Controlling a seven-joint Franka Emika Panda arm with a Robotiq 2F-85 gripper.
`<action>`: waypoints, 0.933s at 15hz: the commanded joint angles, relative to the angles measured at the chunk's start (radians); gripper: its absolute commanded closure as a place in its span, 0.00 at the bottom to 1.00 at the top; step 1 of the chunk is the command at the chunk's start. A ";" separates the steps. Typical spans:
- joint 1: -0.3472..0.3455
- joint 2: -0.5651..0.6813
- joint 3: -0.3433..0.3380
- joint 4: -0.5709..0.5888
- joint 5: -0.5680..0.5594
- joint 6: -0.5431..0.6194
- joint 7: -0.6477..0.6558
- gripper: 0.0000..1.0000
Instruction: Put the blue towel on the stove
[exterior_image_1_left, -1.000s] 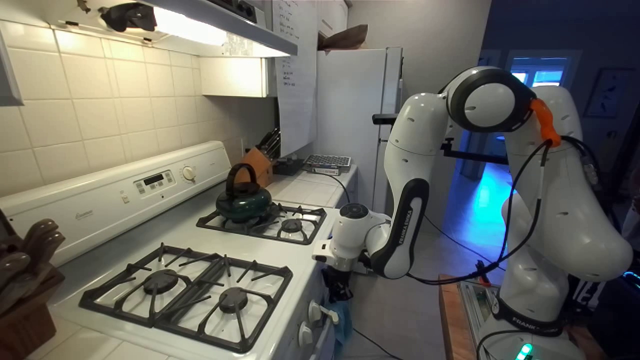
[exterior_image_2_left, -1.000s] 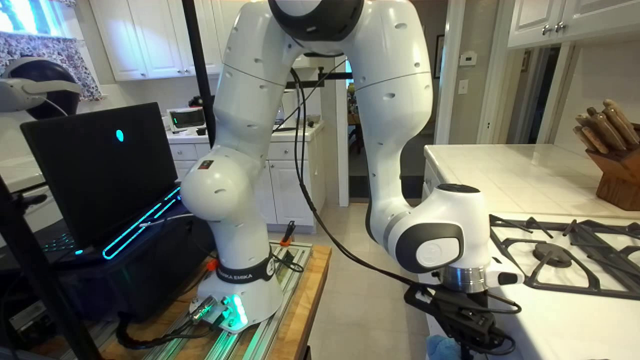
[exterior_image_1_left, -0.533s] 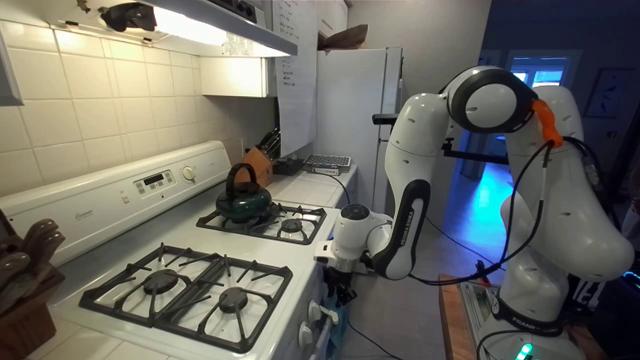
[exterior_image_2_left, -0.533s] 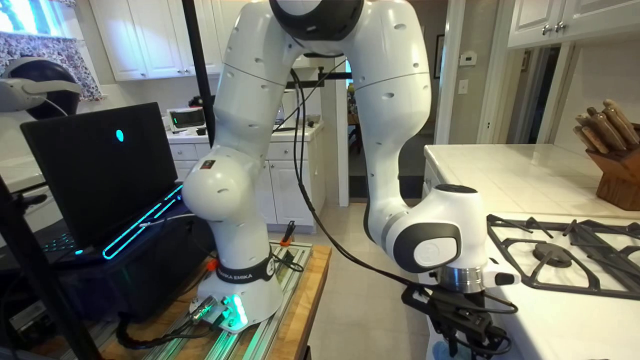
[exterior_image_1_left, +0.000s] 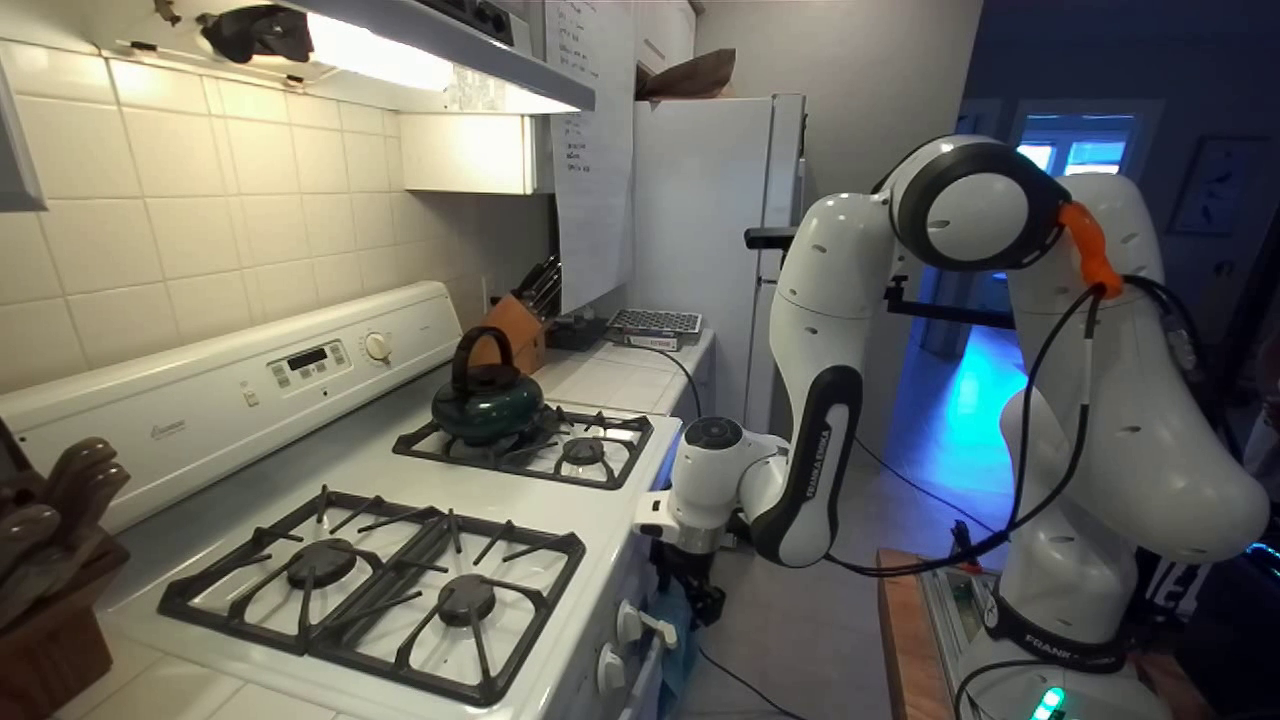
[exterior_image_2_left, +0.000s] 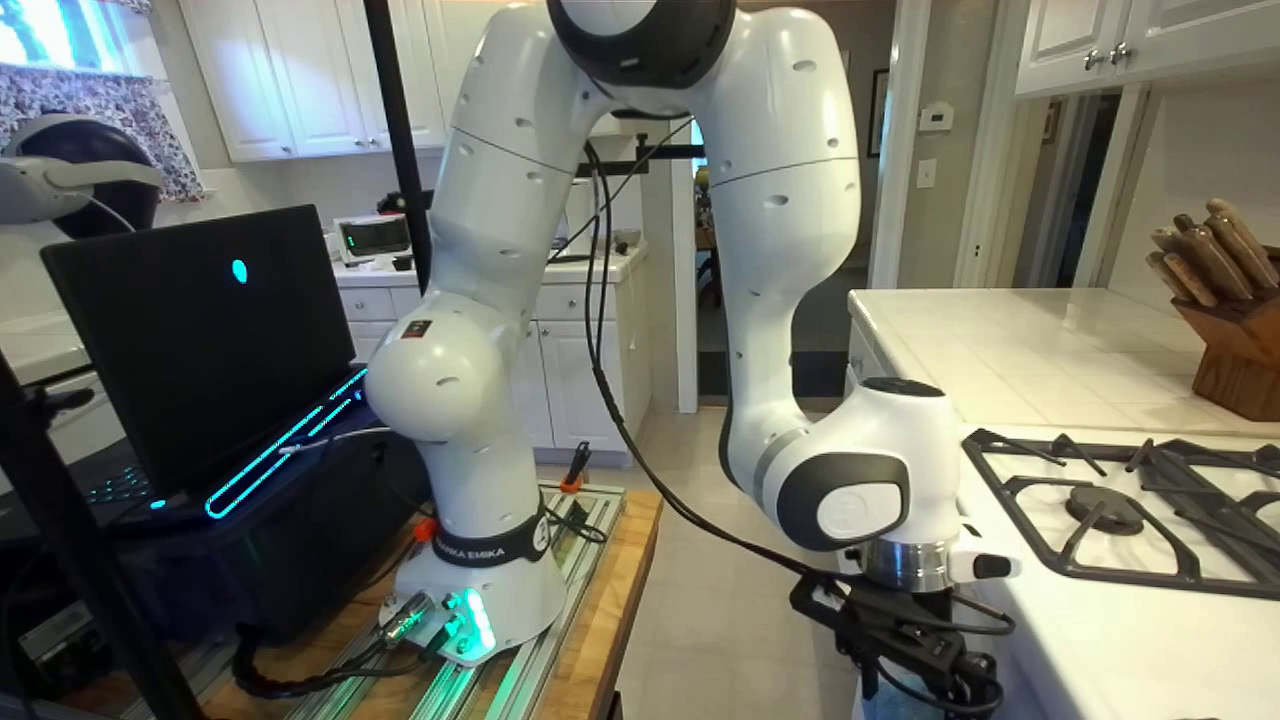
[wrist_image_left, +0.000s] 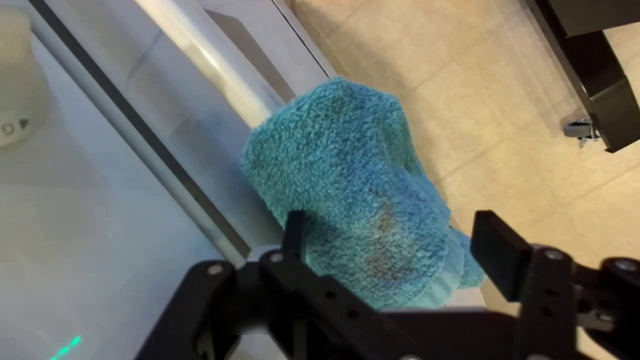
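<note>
Your end effector (wrist_image_left: 393, 240) is spread wide, its fingers (wrist_image_left: 500, 255) well apart — over the blue towel (wrist_image_left: 345, 155), which drapes on the oven handle (wrist_image_left: 214, 56) at the front of the stove (exterior_image_1_left: 420, 485). You cannot tell whether they touch. A green kettle (exterior_image_1_left: 488, 412) sits on a burner grate (exterior_image_1_left: 637, 450).

One blue towel (wrist_image_left: 345, 190), one stove (exterior_image_1_left: 500, 490), one robot arm (exterior_image_1_left: 960, 210) with two jaws set apart, one laptop (exterior_image_2_left: 200, 340), one thermostat (exterior_image_2_left: 935, 117), one light switch (exterior_image_2_left: 925, 173); in an exterior view, one green kettle (exterior_image_1_left: 487, 410), two black grates (exterior_image_1_left: 372, 583), three burners (exterior_image_1_left: 466, 600) clear of the kettle, two knife blocks (exterior_image_1_left: 50, 640) and one fridge (exterior_image_1_left: 700, 230)
</note>
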 joint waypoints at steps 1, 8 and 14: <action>0.007 0.033 -0.004 0.044 0.002 0.032 0.008 0.44; 0.012 0.038 -0.007 0.056 0.001 0.034 0.011 0.93; 0.008 0.026 0.001 0.053 0.009 0.029 0.014 0.98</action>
